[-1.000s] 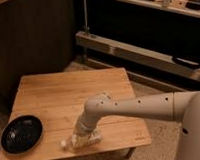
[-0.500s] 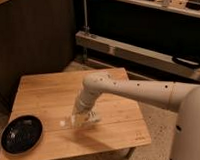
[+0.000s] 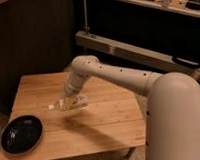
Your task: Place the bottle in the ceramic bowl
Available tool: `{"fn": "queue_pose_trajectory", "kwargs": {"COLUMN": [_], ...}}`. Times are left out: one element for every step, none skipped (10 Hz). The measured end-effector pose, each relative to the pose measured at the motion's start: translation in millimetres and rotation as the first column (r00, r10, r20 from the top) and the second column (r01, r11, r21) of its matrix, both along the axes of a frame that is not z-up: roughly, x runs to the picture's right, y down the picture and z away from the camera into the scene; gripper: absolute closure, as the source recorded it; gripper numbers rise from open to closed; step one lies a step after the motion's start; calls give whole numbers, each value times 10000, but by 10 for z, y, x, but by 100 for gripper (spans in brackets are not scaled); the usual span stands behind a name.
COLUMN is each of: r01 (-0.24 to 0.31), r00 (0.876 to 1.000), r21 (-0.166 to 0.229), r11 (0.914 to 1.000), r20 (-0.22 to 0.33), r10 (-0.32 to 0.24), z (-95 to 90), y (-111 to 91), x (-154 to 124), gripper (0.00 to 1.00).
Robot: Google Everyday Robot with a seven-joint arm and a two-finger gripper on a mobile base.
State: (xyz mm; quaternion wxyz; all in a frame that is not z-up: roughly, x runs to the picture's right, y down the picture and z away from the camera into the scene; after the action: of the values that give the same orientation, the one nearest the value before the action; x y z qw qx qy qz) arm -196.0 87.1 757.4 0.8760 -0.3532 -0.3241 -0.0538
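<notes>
i have the gripper (image 3: 67, 103) hanging just left of the frame's centre, over the wooden table (image 3: 107, 120), and its jaws look clamped on the bottle (image 3: 64, 103). the bottle is off the tabletop, carried above it, with a shadow under it on the wood. what matters for the next move: the bowl (image 3: 22, 134) lies down and to the left of the jaws, at the lower left corner of the table, apart from the bottle with bare wood between them. the bottle's long axis runs nearly level, tipped a little, with its pale end pointing left toward the bowl's side of the frame. i judge the carry has to go on down-left before any release. the bottle reads as small, whitish and pale; the bowl is black, glossy, shallow, with nothing in it.
</notes>
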Motion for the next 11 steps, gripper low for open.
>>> {"fn": "queue_pose_trajectory", "kwargs": {"r01": [-131, -220, -305, -333, -359, -380, -375, -358, -360, -383, -372], "r00": [9993, 9973, 9941, 9892, 9861, 9865, 9865, 9862, 9861, 9863, 9863], "r21": [-16, -8, 41, 87, 120, 111, 110, 109, 112, 116, 108], "r11": [9999, 9998, 9995, 9994, 9993, 9992, 9992, 9993, 9993, 9992, 9992], "r20": [352, 698, 1047, 1433, 1628, 1597, 1600, 1620, 1625, 1609, 1613], "r10": [131, 220, 300, 317, 334, 358, 353, 335, 337, 359, 349], "z": [-86, -208, -347, -497, -581, -571, -573, -576, -580, -577, -576], "y": [-12, -44, -110, -164, -197, -200, -197, -193, -195, -202, -196], "x": [-79, -144, -229, -341, -396, -370, -371, -387, -388, -374, -378], "gripper": [100, 100, 100, 100, 100, 100, 100, 100, 100, 100, 100]}}
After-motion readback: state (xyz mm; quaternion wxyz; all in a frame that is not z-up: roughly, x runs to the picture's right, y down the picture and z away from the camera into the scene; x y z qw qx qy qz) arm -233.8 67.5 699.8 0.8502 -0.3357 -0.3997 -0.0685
